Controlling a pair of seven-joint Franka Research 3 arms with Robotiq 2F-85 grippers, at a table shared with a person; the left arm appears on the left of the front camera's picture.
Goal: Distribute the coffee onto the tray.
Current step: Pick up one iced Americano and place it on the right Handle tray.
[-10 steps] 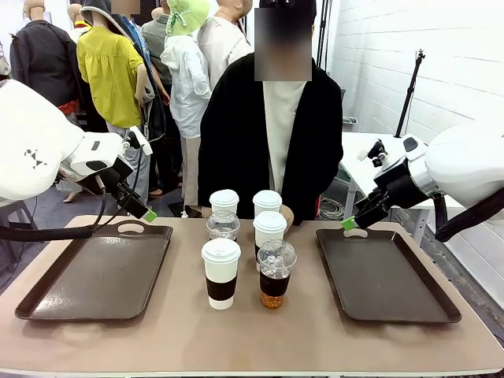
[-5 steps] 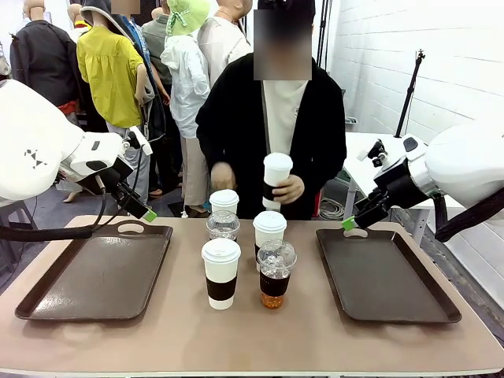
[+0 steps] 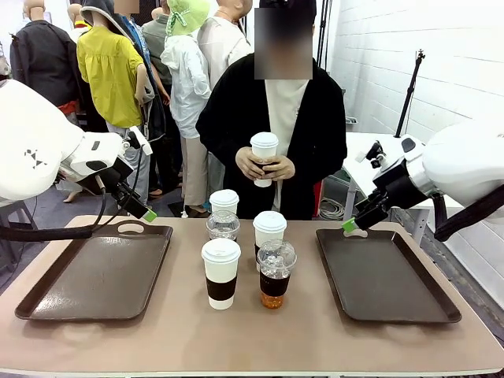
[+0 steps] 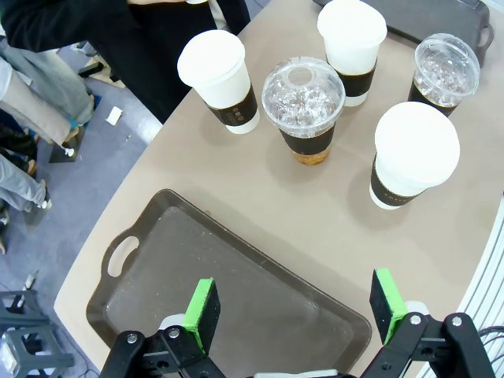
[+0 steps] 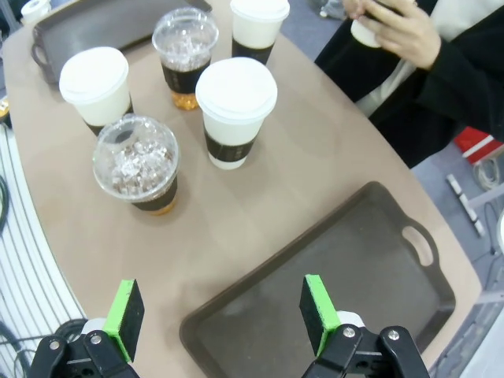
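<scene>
Front view: the person has just lifted one paper cup (image 3: 264, 150) off the table (image 3: 252, 339) and holds it in both hands (image 3: 277, 168).
Five coffees (image 3: 221, 272) stay clustered between left tray (image 3: 94, 276) and right tray (image 3: 386, 276). My left gripper (image 4: 295, 309) and right gripper (image 5: 220, 311) hang spread, empty, so I expect a handover.

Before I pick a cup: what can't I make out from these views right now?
- Front view: the rear iced cup's lower half is hidden behind the front paper cup.
- Front view: the middle paper cup's lower body is hidden behind the front iced cup.
- Held cup: the person's hands cover its sleeve. In the right wrist view, the top edge cuts it off.
- Paper cups' contents: opaque lids, every view.
</scene>
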